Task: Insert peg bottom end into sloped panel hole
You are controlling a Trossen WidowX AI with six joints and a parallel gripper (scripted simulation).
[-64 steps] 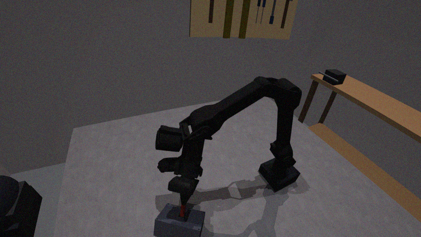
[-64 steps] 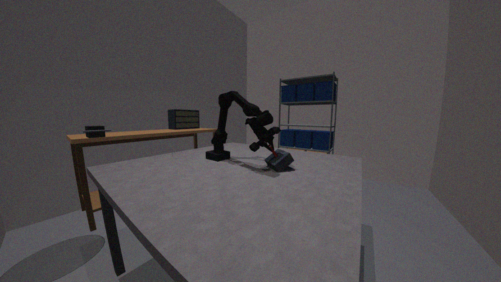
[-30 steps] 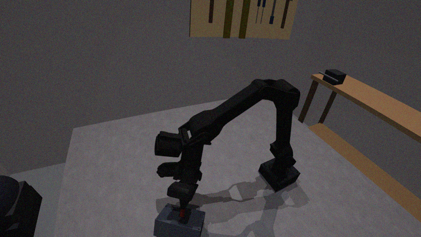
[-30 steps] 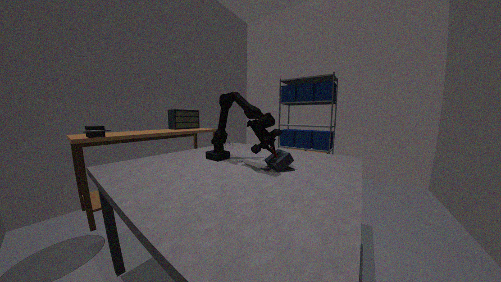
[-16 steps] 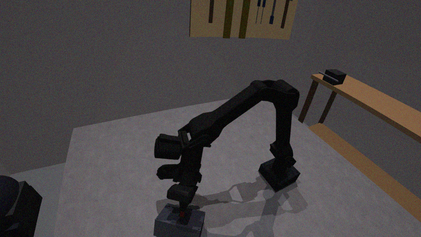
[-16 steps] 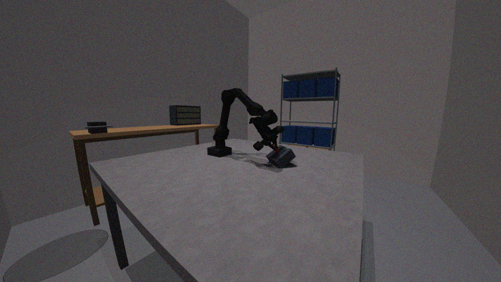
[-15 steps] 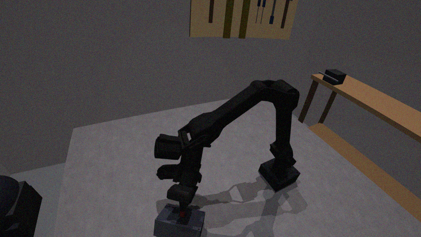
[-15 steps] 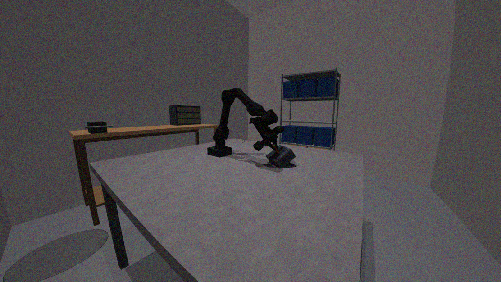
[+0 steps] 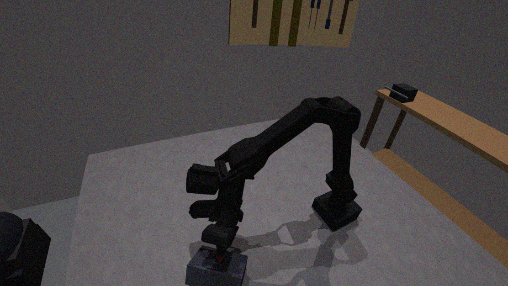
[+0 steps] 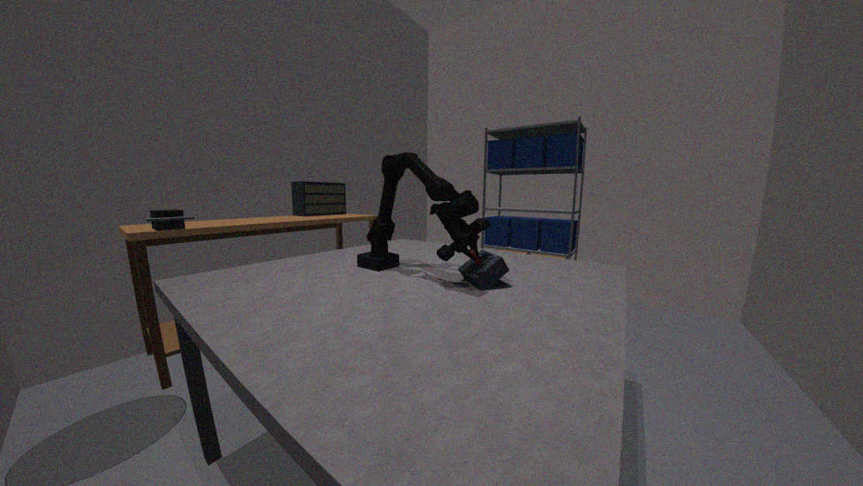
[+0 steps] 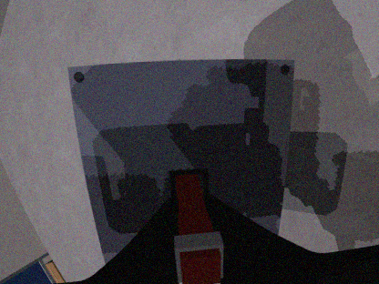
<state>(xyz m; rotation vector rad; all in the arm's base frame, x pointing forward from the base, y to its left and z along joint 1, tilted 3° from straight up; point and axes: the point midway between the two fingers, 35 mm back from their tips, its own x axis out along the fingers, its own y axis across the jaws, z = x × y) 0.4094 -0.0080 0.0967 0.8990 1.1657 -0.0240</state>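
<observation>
Peg (image 9: 219, 259) (image 10: 476, 257) (image 11: 192, 205) gripped btwn nearly shut jaws (image 9: 221, 250) (image 10: 471, 249), lower end at panel (image 9: 215, 271) (image 10: 484, 271) (image 11: 132, 100) hole.

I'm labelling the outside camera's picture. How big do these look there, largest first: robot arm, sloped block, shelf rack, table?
1. Table
2. Shelf rack
3. Robot arm
4. Sloped block

Second and third look close, so their order is unsure.

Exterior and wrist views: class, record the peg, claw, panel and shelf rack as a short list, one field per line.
peg: red, lower end at the panel's hole
peg seating: depth cannot be told
claw: shut on the peg
panel: grey-blue, sloped face, on the table
hole: square-looking, dark-rimmed
shelf rack: metal, blue bins on two levels
</observation>
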